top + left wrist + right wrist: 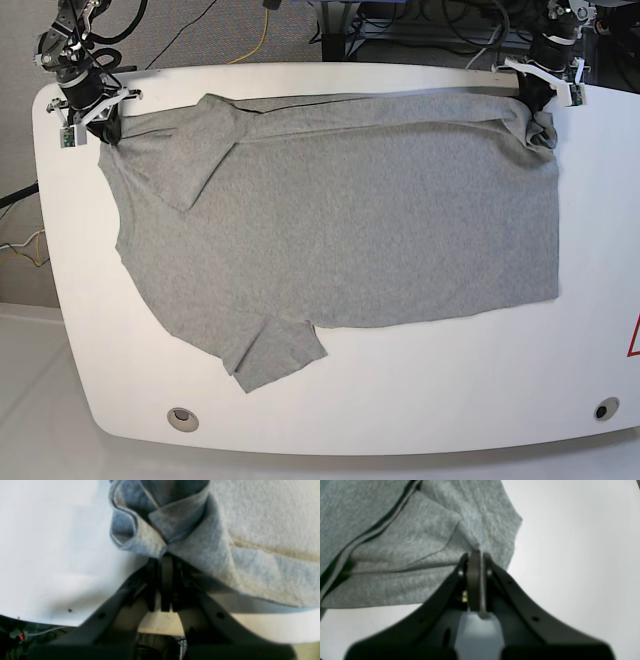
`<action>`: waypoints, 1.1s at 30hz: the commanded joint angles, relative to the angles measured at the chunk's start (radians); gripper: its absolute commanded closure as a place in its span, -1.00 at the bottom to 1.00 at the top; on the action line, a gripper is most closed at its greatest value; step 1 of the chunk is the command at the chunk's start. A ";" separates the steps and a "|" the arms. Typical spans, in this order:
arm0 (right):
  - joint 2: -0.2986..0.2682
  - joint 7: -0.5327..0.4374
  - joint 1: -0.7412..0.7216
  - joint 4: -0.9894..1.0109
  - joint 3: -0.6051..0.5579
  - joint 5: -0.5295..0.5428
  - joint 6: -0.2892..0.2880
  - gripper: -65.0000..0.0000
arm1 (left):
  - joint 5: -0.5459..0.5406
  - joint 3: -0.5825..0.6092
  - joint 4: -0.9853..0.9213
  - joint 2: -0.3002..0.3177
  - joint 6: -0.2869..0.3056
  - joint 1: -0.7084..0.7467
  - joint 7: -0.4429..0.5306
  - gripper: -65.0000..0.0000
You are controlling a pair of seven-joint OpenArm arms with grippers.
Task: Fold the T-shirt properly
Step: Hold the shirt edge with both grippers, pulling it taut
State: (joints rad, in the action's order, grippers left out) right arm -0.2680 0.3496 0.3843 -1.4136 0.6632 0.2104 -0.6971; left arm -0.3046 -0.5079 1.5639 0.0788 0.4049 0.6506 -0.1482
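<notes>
The heather-grey T-shirt (340, 215) lies spread across the white table (400, 400), folded over along its far edge. My left gripper (535, 108) is at the far right corner, shut on a bunched corner of the T-shirt (175, 530); it also shows in the left wrist view (166, 555). My right gripper (105, 125) is at the far left corner, shut on the T-shirt's edge (420, 555); it also shows in the right wrist view (477, 552). A sleeve (275, 355) sticks out at the near left.
The table's far edge lies just behind both grippers, with cables (250, 30) and equipment on the floor beyond. Two round holes sit near the front edge, one at the left (182, 418) and one at the right (606, 409). A red mark (633, 338) is at the right edge.
</notes>
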 commanded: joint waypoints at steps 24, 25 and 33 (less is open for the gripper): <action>0.006 0.122 0.078 0.010 0.059 -0.085 -0.001 1.00 | 0.117 -0.002 -0.021 0.003 -0.044 0.033 -0.176 0.97; 0.006 0.122 0.078 0.010 0.059 -0.085 -0.001 1.00 | 0.117 -0.002 -0.021 0.003 -0.044 0.033 -0.176 0.97; 0.006 0.122 0.089 0.010 0.059 -0.085 -0.001 1.00 | 0.117 -0.002 -0.021 0.003 -0.044 0.033 -0.176 0.97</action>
State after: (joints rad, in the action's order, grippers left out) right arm -0.2581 0.3374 0.4419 -1.4178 0.7208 0.2260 -0.7235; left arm -0.2905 -0.5079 1.5673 0.0814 0.4068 0.6506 -0.1482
